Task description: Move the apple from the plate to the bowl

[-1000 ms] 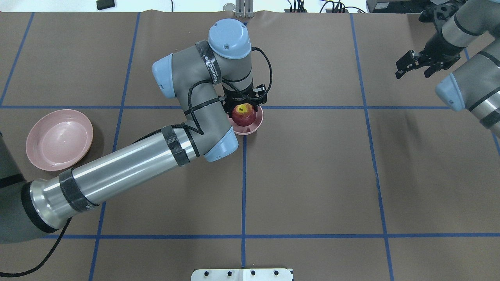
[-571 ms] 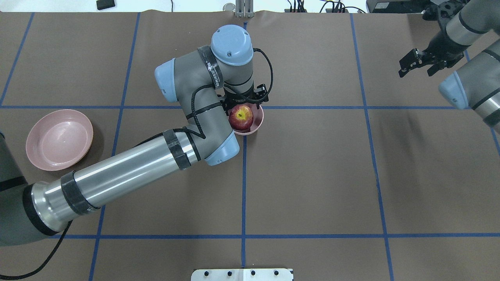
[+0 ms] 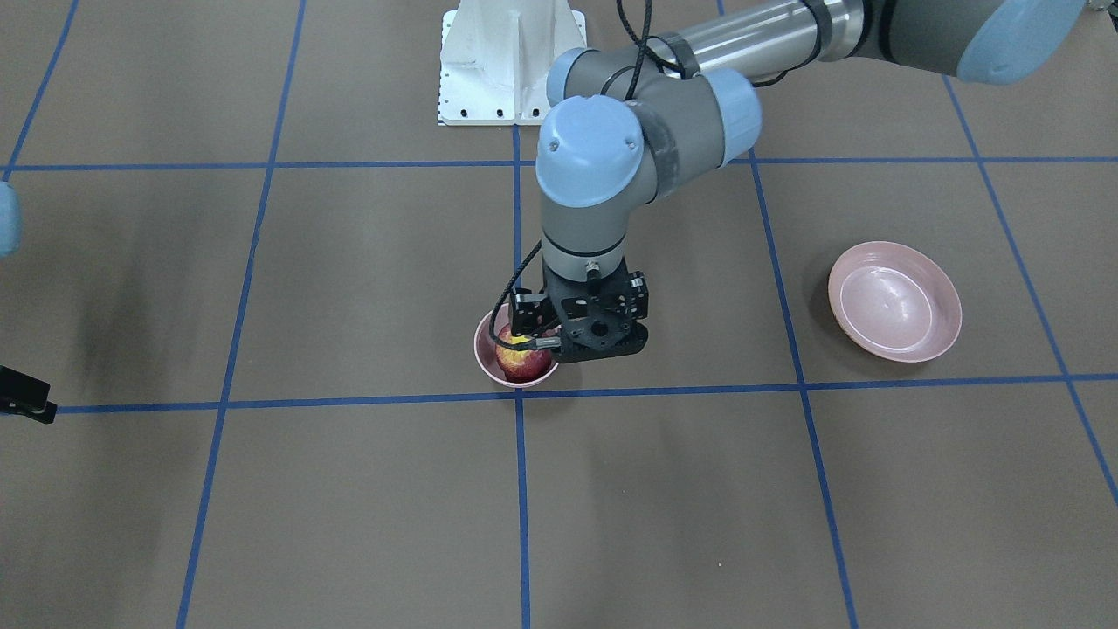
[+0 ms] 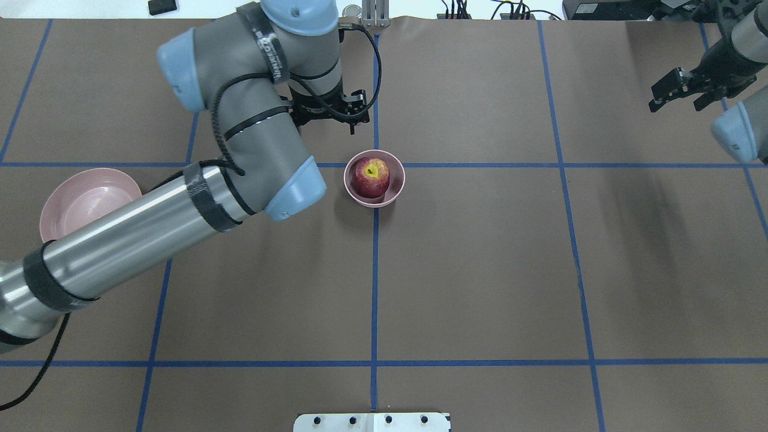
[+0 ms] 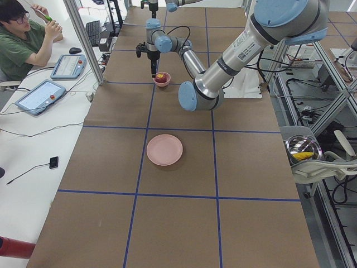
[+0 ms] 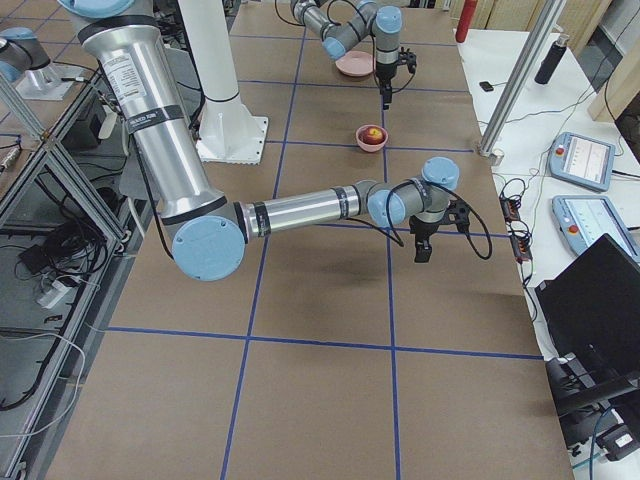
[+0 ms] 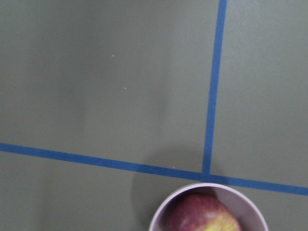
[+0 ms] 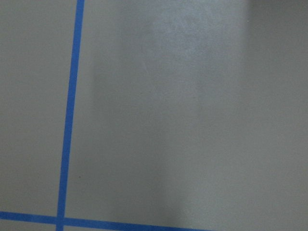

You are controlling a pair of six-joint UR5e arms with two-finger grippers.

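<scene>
Apple sits in the bowl; left gripper hangs beside it, fingers wide open; transfer appears complete, leaving only arm withdrawal.

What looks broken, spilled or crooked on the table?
Nothing stands out. The apple sits stem-up inside the bowl, which stands level on the table. The plate lies flat and empty, well apart from the bowl. No spill, crack or dent shows.

Bowl with apple: open overhead. Left arm near, on its robot-left side and beyond. Bare desk on right and near sides.
</scene>
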